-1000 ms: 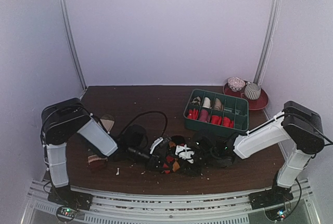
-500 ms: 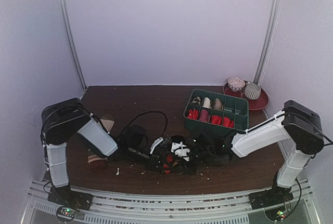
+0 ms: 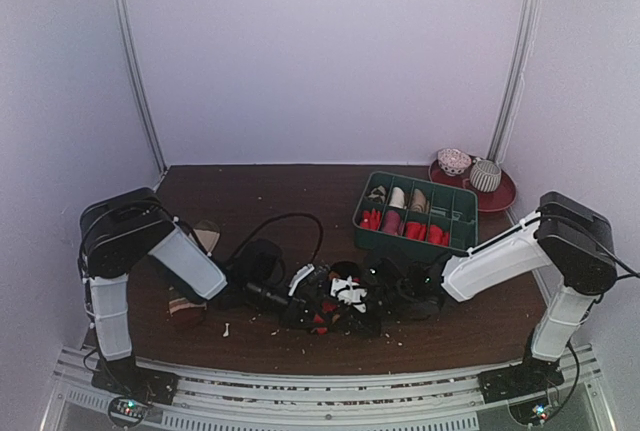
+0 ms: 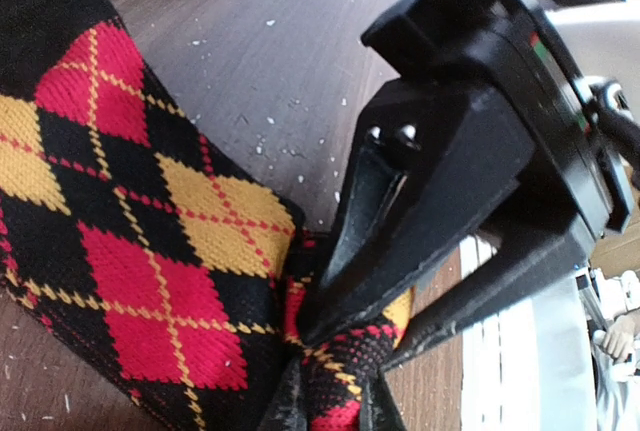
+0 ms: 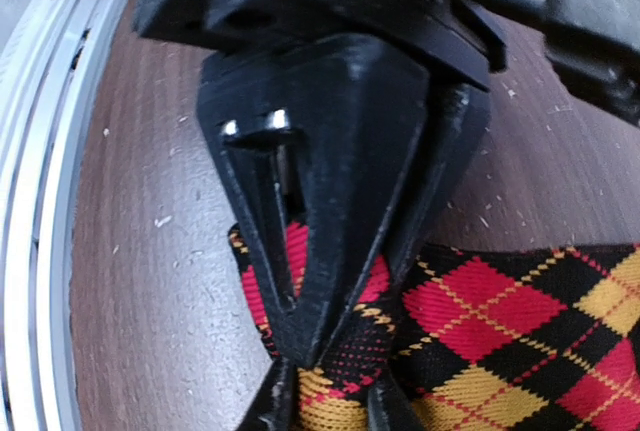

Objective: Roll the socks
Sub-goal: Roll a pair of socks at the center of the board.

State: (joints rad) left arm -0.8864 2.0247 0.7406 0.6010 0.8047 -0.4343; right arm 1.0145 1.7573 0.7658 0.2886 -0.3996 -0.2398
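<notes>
The black sock with red, orange and yellow argyle diamonds [image 3: 327,311] lies bunched at the table's front middle, between my two grippers. My left gripper [image 3: 308,301] is shut on one end of it. In the left wrist view the fingers pinch a fold [image 4: 335,391], and the rest of the sock [image 4: 140,251] spreads to the left. My right gripper [image 3: 368,299] is shut on the same end; its view shows a pinched fold [image 5: 335,386] and the sock [image 5: 510,341] to the right. A dull red piece [image 3: 186,308] with a beige end [image 3: 207,236], apparently the red sock, lies partly under my left forearm.
A green compartment tray [image 3: 412,244] holding rolled socks stands back right. Behind it a red plate [image 3: 500,198] carries a cup and a striped bowl. A black cable [image 3: 285,219] loops on the table behind the grippers. Small crumbs dot the wood.
My right gripper has moved left toward the left gripper, and the argyle sock between them is more bunched. The left arm has hardly moved.
</notes>
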